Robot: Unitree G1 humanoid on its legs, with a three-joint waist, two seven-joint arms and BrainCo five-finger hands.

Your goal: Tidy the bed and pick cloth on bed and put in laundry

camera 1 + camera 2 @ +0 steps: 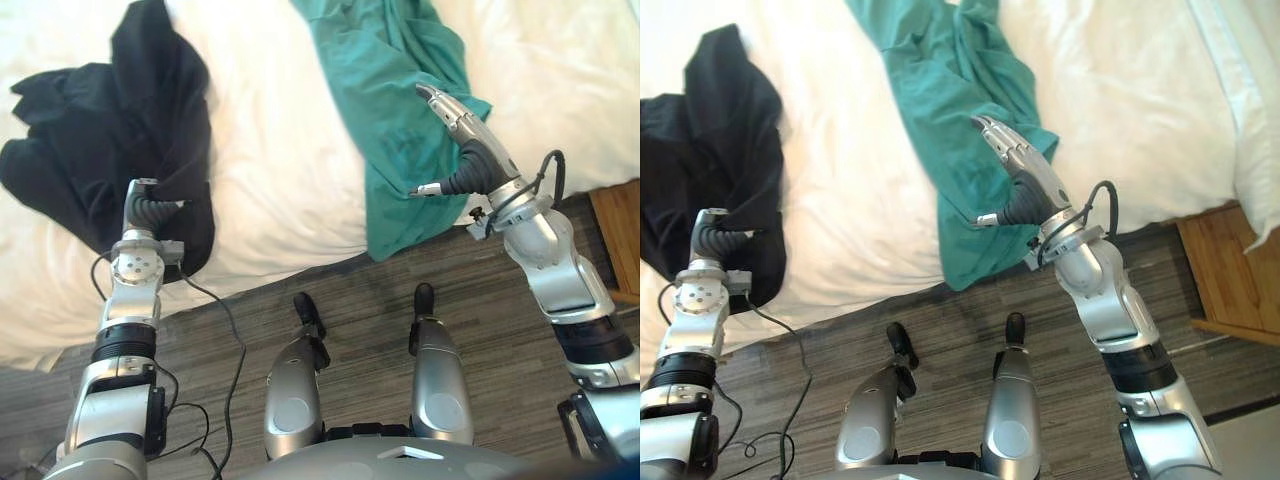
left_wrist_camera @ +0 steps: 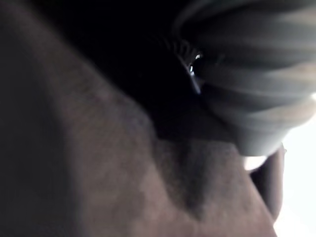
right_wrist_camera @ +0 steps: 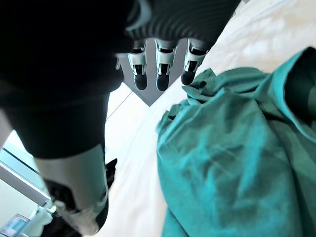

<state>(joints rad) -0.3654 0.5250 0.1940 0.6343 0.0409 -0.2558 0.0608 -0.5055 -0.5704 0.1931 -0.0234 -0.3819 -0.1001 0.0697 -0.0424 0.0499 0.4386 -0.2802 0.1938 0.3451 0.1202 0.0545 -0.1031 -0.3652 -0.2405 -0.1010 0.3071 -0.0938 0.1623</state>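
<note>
A black cloth [image 1: 110,130] lies crumpled on the left of the white bed [image 1: 280,150]. My left hand [image 1: 152,210] reaches into its lower edge, with the cloth pressed close against the ribbed cover [image 2: 247,79]. A teal cloth [image 1: 400,120] runs down the middle of the bed and hangs over the near edge. My right hand [image 1: 468,130] hovers just above its right side, open, fingers [image 3: 158,69] straight and thumb spread, holding nothing.
The bed's near edge runs across the view, with dark wood-pattern floor [image 1: 350,290] below it. A wooden nightstand [image 1: 1230,270] stands at the right beside the bed. A white pillow [image 1: 1260,100] lies at the far right.
</note>
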